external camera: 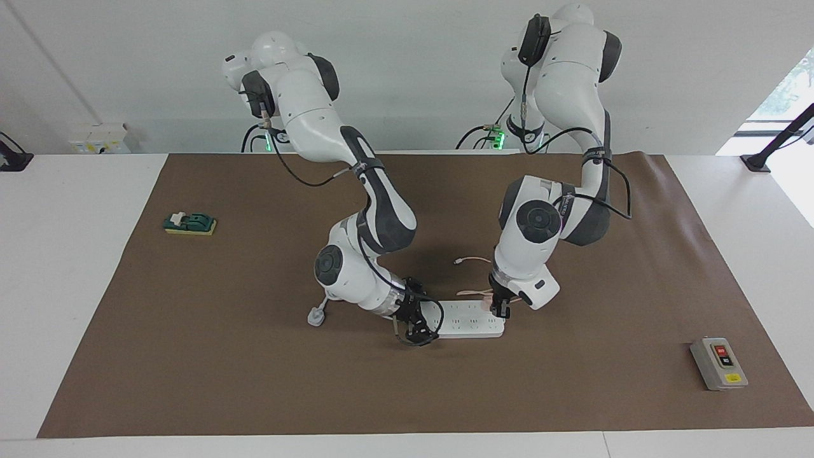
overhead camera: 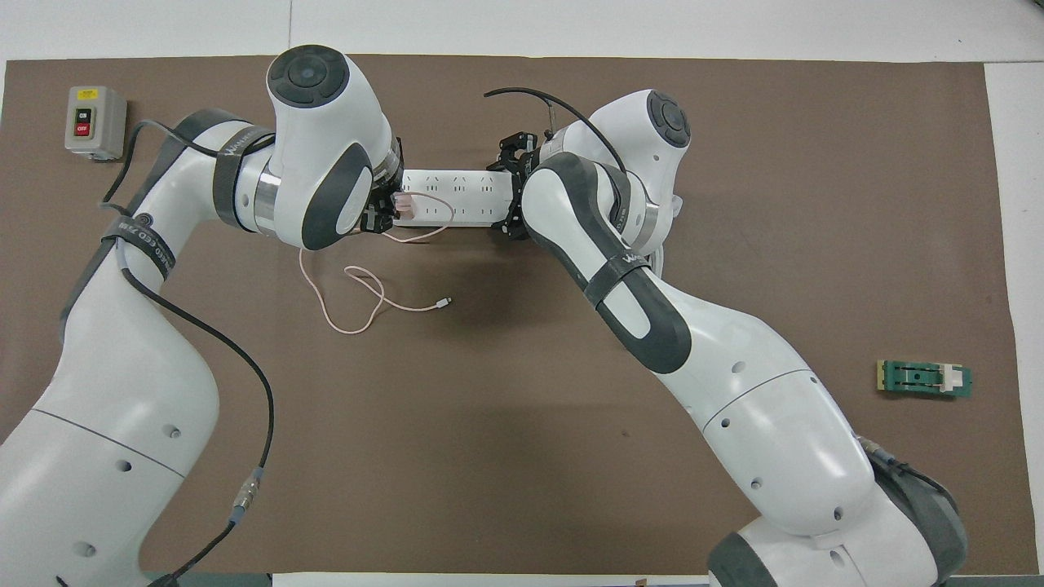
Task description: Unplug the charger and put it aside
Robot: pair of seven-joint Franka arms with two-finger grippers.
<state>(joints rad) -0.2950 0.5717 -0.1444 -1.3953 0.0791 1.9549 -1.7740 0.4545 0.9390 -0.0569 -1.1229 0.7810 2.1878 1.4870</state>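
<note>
1. Nearest the facing camera: grey switch box point(external camera: 718, 363) with red and black buttons, on the brown mat point(external camera: 191, 356) of the bench point(external camera: 63, 267), well apart from both sets of jaws, toward the left arm's end.
2. Power strip point(external camera: 467, 320) flat on the mat, spanning the gap between the two grippers.
3. Left gripper point(external camera: 499, 308) just above one end of the strip, jaws closed narrow around the charger point(overhead camera: 405, 205).
4. Charger: pale pink cube, held between those jaws; whether fully plugged into the strip cannot be told.
5. Pink cable point(overhead camera: 351, 297) looping over the mat from the jaws toward the robots, ending in a white connector point(overhead camera: 444, 302).
6. Right gripper point(external camera: 416, 327) at the strip's other end, jaws straddling and gripping it.
7. White plug point(external camera: 316, 316) on the mat beside the right wrist.
8. Green block point(external camera: 190, 223) well apart, toward the right arm's end.
</note>
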